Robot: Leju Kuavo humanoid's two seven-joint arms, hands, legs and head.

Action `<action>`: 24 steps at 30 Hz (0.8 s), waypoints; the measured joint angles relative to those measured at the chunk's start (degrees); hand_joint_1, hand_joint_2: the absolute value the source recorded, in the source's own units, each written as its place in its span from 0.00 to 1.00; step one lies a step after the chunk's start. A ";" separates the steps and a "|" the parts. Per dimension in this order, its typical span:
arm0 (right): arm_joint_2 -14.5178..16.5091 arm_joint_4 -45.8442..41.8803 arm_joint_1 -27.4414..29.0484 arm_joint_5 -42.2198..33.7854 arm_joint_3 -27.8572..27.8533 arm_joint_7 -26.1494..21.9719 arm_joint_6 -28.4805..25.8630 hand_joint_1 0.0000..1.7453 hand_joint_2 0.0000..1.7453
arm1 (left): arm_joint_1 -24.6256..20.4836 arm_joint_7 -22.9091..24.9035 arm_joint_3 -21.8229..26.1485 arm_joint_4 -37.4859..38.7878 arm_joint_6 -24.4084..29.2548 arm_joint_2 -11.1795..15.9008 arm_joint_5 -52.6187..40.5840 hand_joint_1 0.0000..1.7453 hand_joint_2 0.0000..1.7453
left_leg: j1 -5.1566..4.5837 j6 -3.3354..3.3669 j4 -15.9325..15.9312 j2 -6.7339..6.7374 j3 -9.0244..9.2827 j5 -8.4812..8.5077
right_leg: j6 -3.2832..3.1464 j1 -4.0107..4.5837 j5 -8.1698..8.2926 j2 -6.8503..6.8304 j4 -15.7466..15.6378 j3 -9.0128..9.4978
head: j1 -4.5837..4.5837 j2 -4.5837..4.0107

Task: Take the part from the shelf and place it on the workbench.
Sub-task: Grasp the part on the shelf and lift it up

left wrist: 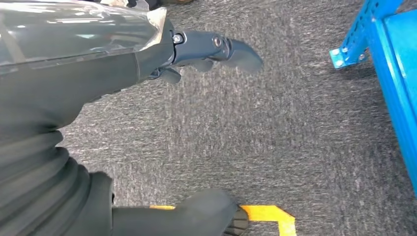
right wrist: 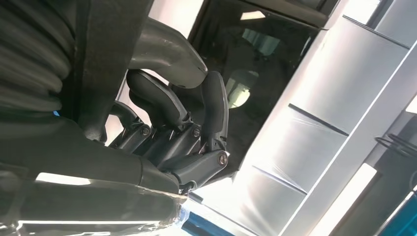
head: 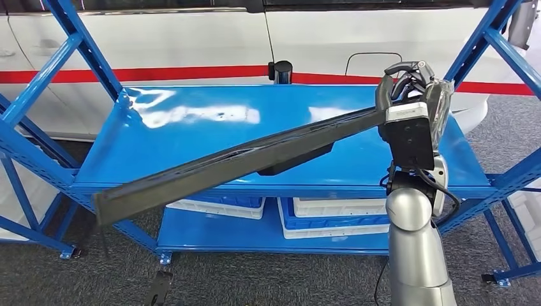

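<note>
In the head view, a long, flat, dark grey strip-shaped part (head: 242, 159) is gripped at one end by the right hand (head: 411, 95), its dark fingers curled over the strip. The part is held above the glossy blue metal shelf (head: 191, 127), slanting down to the left past the shelf's front edge. White and blue plastic bins (head: 319, 213) are seen on the lower level, and a white vehicle body with a red stripe (head: 159, 44) behind the shelf.

In the left wrist view, the left hand (left wrist: 206, 49) is seen over grey carpet (left wrist: 270, 137), its fingers apart and nothing held. A yellow floor marking (left wrist: 270, 216) is visible.

In the right wrist view, the right hand's fingers (right wrist: 167, 108) are shown wrapped around the dark part (right wrist: 105, 54).
</note>
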 joint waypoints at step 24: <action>2.03 6.61 -3.23 -3.42 0.37 -3.04 -0.95 1.00 1.00 | 0.20 -1.50 2.22 -0.39 1.43 0.65 1.01 0.00 1.00 | 0.00 1.65 -1.31 0.76 -0.90 1.48 | -0.25 0.18 -4.36 -0.70 14.46 -7.07 | -0.30 0.00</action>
